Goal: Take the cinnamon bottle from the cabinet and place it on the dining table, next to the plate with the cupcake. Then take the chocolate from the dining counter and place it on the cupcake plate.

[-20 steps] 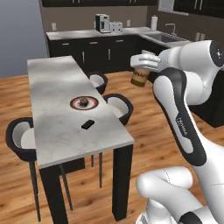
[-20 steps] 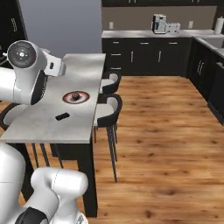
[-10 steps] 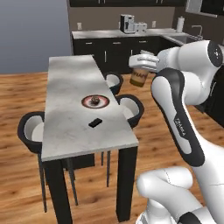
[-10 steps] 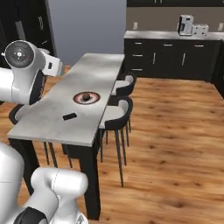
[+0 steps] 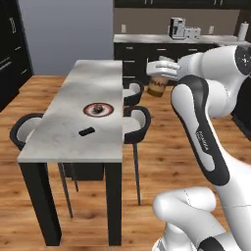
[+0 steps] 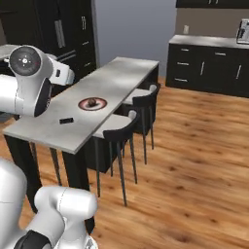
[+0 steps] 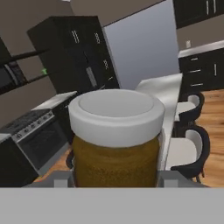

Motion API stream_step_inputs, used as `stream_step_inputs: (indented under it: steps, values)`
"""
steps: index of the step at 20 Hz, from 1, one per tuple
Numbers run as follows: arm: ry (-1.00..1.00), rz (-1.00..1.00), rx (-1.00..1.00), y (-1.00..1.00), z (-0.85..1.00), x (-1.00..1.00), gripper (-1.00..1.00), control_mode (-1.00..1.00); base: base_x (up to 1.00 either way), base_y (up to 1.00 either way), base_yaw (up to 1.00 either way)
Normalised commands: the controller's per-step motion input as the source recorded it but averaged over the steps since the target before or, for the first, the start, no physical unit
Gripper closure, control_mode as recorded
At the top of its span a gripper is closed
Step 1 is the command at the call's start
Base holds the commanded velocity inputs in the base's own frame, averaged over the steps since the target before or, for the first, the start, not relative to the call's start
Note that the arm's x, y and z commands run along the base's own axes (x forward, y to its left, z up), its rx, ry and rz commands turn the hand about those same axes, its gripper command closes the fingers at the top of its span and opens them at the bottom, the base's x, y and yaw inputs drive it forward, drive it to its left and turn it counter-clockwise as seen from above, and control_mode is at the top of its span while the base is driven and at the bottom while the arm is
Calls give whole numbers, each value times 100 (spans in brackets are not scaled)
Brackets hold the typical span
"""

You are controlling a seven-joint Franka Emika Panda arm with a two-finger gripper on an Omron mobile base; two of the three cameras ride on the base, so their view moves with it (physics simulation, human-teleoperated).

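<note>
The cinnamon bottle [image 5: 157, 88], an amber jar with a pale lid, hangs in the air to the right of the dining table [image 5: 98, 78], above the chairs. My gripper [image 5: 160, 73] is shut on it from the side. In the hand view the cinnamon bottle [image 7: 114, 144] stands close between the fingers of the gripper [image 7: 114, 180]. The plate [image 5: 98, 109] with the cupcake lies mid-table, and the chocolate [image 5: 87, 131] lies just in front of it. From the right I see the plate [image 6: 92, 103], the chocolate [image 6: 66, 120] and the dining table [image 6: 121, 78]. The cabinet [image 7: 26, 56] shows far left.
Black chairs [image 5: 137, 117] stand along the table's right side, and another chair [image 5: 27, 130] on its left. A kitchen worktop [image 5: 147, 39] with a coffee machine [image 5: 177, 27] runs along the back wall. A stove [image 7: 35, 131] and a tall black fridge [image 7: 78, 52] stand beyond the table. Wooden floor [image 6: 194, 155] lies open to the right.
Both base views have shifted, so the base has moved; the table's far end now sits further right in the pictures. The gripper keeps hold of the jar.
</note>
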Motion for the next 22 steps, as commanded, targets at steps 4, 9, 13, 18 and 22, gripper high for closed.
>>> stream_step_inputs:
  steps: [4,9,13,18,22]
  values:
    - [0,0,0,0,0,0,100,100,0,-81,49]
    - [0,0,0,0,0,0,100,100,3,-67,54]
    - [0,0,0,0,0,0,100,100,8,-66,55]
    - [0,0,0,0,0,0,100,100,14,-61,55]
    - [0,0,0,0,0,0,100,100,17,-59,57]
